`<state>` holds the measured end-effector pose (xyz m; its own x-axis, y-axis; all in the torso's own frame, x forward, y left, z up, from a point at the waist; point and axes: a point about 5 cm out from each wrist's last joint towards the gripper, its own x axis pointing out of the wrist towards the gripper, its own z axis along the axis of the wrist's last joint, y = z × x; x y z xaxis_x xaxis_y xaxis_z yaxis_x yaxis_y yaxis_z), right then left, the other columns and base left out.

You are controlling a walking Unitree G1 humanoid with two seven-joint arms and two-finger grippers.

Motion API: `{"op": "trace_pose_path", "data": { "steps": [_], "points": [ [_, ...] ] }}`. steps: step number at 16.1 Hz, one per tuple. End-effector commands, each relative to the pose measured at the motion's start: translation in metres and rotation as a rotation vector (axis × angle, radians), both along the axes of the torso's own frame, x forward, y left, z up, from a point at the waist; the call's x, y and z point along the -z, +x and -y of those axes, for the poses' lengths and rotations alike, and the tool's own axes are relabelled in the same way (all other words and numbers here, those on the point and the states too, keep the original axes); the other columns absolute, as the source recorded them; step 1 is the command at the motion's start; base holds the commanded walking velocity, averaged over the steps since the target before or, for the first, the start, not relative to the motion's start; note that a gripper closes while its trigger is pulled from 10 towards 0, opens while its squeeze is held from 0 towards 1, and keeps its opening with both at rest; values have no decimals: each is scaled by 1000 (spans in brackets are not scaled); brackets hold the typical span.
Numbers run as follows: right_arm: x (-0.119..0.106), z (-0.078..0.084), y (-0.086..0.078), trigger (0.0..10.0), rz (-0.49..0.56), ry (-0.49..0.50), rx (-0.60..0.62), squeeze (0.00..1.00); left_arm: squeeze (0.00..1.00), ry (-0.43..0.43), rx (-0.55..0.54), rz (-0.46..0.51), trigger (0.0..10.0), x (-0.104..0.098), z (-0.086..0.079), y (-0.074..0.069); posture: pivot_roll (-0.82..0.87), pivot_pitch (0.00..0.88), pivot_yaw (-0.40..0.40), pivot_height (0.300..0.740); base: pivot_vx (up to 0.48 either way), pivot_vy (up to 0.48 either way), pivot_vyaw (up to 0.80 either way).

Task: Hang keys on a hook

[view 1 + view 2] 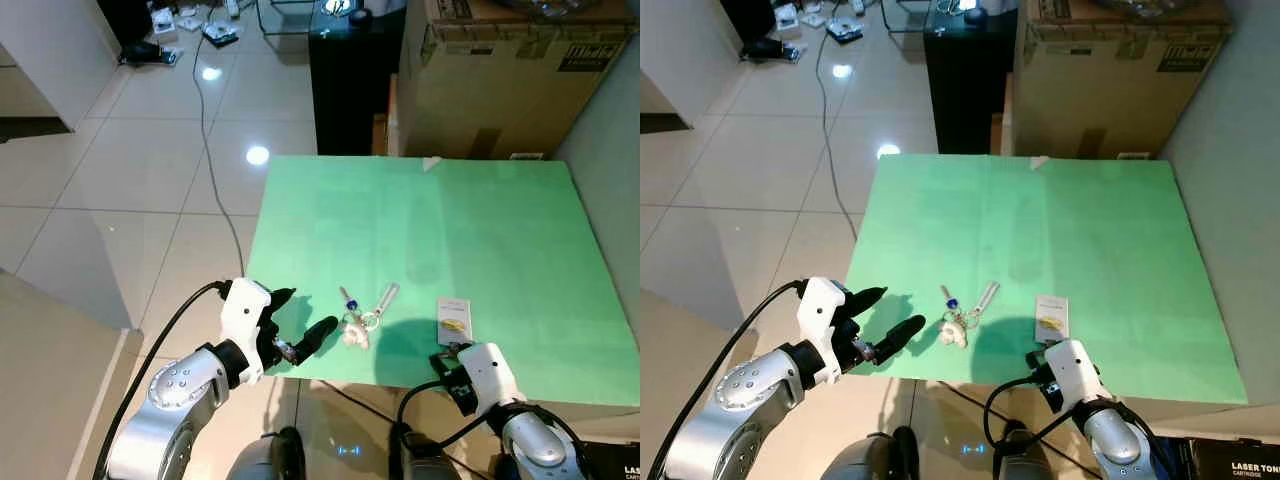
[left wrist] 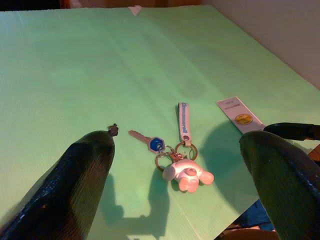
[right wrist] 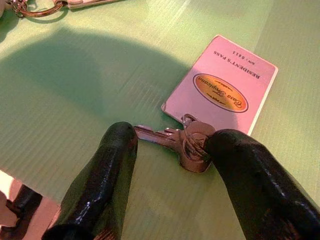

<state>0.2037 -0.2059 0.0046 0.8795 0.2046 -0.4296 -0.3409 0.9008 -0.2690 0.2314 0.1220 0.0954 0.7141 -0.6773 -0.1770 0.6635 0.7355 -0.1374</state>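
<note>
The left gripper [image 1: 303, 322] hovers at the near-left edge of the green mat [image 1: 480, 230], its 2 fingers spread wide and holding nothing, aimed across the mat at the key bunch [image 1: 358, 317] just beyond its tips. That bunch lies flat near the mat's front edge: a blue-headed key [image 2: 146, 140], a pale strap tag [image 2: 184, 119] and a small white figure charm [image 2: 188, 176], all joined at a metal ring [image 2: 176, 152]. The key's blade points away to the far left and the strap runs to the far right, so the bunch fans out from the ring, with the charm nearest the robot. It looks light, loose and floppy; the flat key would be slippery to pinch off the mat, so the bulky charm or the ring seems the surest hold. To the right lies a pass card [image 3: 221, 91] with 1 more key [image 3: 176, 141] beside its near edge, held roughly across the fingers. The right gripper [image 3: 170, 172] holds that key, fingertips closed on its two ends.
</note>
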Motion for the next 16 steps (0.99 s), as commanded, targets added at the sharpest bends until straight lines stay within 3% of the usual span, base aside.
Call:
{"op": "trace_pose_path", "data": {
  "steps": [1,11,14,16],
  "points": [
    [4,1,-4,0,-12,-1,14,0,0,0,6,-8,10000,0,0,-2,-23,242,109,740,0,0,0],
    [6,-2,-6,0,-13,9,18,8,0,-7,5,-13,10000,1,3,1,-27,225,111,740,0,0,0],
    [-17,-8,10,0,101,10,34,16,0,-9,4,-6,10000,1,4,5,-35,195,111,740,0,0,0],
    [-46,-20,27,0,225,41,33,27,0,-19,3,8,10000,0,8,13,-52,155,108,740,0,0,0]
  ]
}}
